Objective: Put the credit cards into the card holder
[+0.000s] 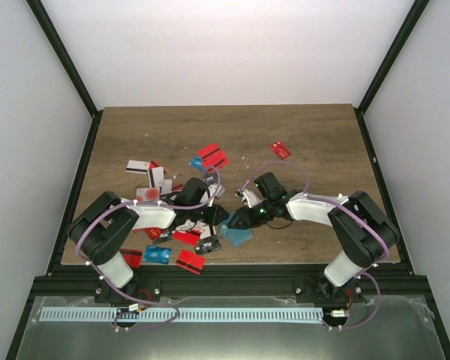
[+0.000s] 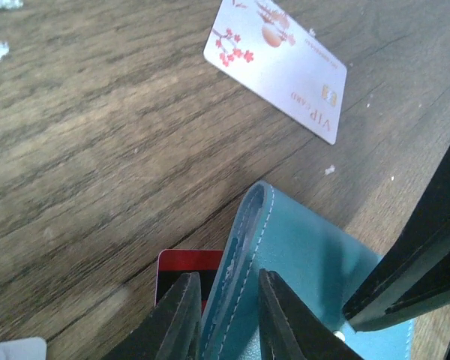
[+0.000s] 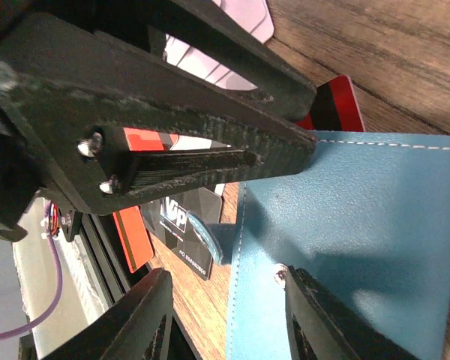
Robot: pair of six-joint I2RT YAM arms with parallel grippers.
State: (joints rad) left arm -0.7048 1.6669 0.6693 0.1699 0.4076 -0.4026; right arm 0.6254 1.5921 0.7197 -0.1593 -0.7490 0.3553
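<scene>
- Looks barely begun, going by the table (image 1: 300, 127): shows well over 10 credit cards (image 1: 211, 156) loose on the wood, mostly left of centre, with 1 red one well apart toward the back right.
- Shows 0 cards in any pocket, as far as the views allow; leaves the whole loading to do, and reads as the opening-the-holder step.
- Has the left arm (image 1: 105, 232) folded inward from its base, elbow out to the left and wrist low over the card pile.
- Mirrors that with the right arm (image 1: 360, 225), elbow out to the right and wrist low near the middle, so that the 2 wrists meet just in front of the bases.
- Finds the card holder (image 1: 238, 234) between those wrists on the near part of the table, teal, 1 flap lying flat and the other lifted on edge.
- Puts the left gripper (image 2: 229, 279) astride that lifted flap, jaws narrow, fingers (image 2: 181, 319) against both of its sides: a pinch on the stitched edge.
- Sets the right gripper (image 3: 226, 276) over the flat flap's edge with jaws apart, 1 finger on the teal face and 1 off it, clamping nothing; probably steadies the holder.
- Leaves a red card (image 2: 187, 266) partly under the holder, and a white VIP card (image 2: 277, 64) just beyond it.
</scene>
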